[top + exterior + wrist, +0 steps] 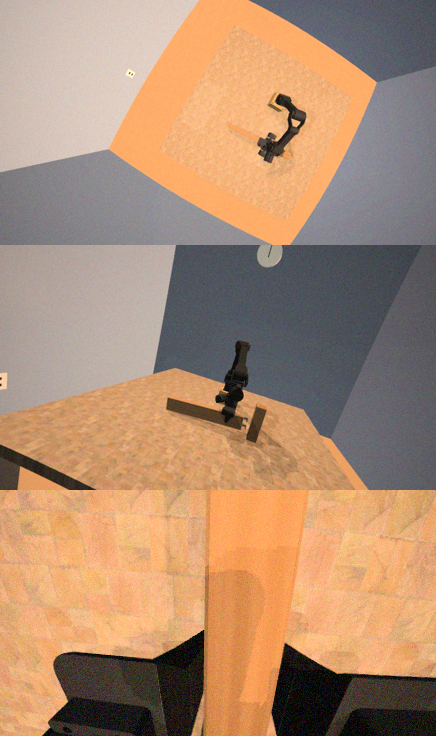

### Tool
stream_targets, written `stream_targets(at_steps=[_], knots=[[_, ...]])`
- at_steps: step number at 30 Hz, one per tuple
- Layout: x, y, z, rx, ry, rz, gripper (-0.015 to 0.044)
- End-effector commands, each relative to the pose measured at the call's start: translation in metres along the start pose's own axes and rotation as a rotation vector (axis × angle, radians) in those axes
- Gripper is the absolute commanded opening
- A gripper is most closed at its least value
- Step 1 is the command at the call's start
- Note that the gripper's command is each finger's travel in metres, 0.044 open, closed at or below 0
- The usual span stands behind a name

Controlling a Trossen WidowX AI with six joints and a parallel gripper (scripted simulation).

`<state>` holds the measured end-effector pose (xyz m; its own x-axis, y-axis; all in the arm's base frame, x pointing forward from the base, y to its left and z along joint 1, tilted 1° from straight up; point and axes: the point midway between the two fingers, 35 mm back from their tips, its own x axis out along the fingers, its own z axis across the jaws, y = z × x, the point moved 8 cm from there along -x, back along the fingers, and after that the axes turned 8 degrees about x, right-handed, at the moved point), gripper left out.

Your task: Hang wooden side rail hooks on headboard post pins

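Side rail: orange top, brown grained side. Post: orange top, brown side. Hooks: blue-grey. Gripper: black. Tabletop: patchwork of tan, pink and ochre blocks. Clock: off-white, black hand.

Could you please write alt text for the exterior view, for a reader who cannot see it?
A black robot arm's gripper grips a long wooden rail near its hooked end. The two hooks point toward an upright wooden post, with a gap between. A round clock-like disc hangs on the dark wall behind.
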<state>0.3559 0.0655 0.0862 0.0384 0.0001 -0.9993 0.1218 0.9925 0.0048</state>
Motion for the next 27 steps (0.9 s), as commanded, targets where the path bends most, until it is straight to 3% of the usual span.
stream_targets(at_steps=[1, 27], knots=[[-0.0036, 0.0024, 0.0028, 0.001, -0.015, 0.007, 0.0000], [-0.0036, 0.0053, 0.0029, 0.001, -0.015, 0.007, 0.0000]])
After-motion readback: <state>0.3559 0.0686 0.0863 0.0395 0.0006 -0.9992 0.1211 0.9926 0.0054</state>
